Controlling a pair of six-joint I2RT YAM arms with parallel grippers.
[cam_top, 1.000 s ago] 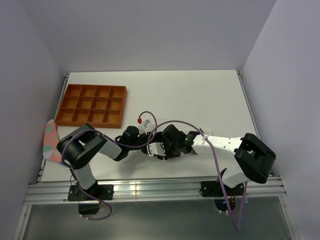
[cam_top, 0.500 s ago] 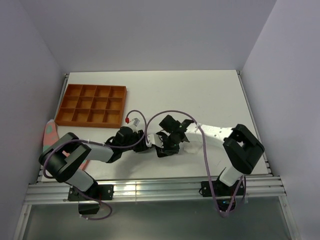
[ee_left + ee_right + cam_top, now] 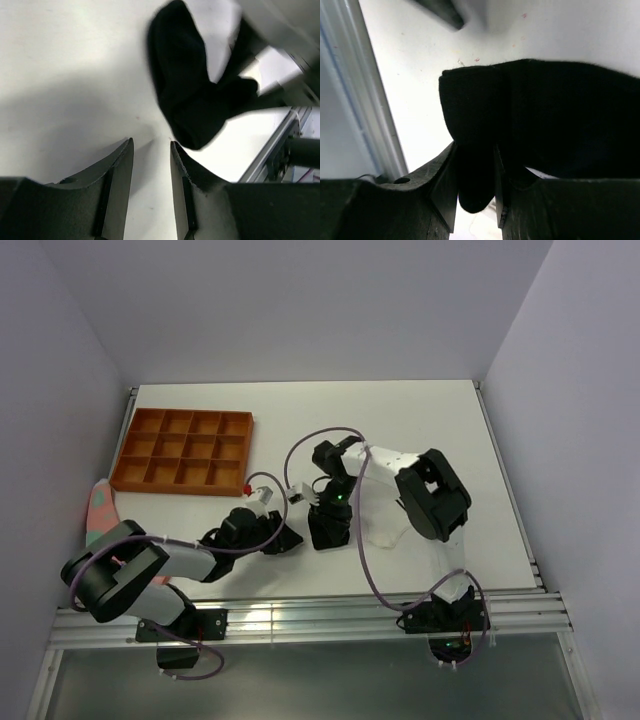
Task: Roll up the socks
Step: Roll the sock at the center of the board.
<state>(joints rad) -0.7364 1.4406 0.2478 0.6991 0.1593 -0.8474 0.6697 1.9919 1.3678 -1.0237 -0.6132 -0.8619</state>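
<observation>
Right wrist view shows my right gripper (image 3: 474,157) clamped on a folded edge of the black sock (image 3: 545,115). The cloth fills the gap between both fingers and bulges out below them.

From the left wrist, my left gripper (image 3: 150,149) stands partly open with only bare table (image 3: 60,75) in its gap. Its tips sit low over the surface, just short of the sock and not touching it.

From above, both grippers are on my side of the tray (image 3: 185,450), off its near right corner. The left one is closer to that corner, and the sock is bunched into a dark lump just to its right, under the down-pointing right gripper. The pink cloth (image 3: 100,512) lies off the tray's near left corner, at the table's edge. The tray itself is farthest from me. The white sock lies just right of the black one.
</observation>
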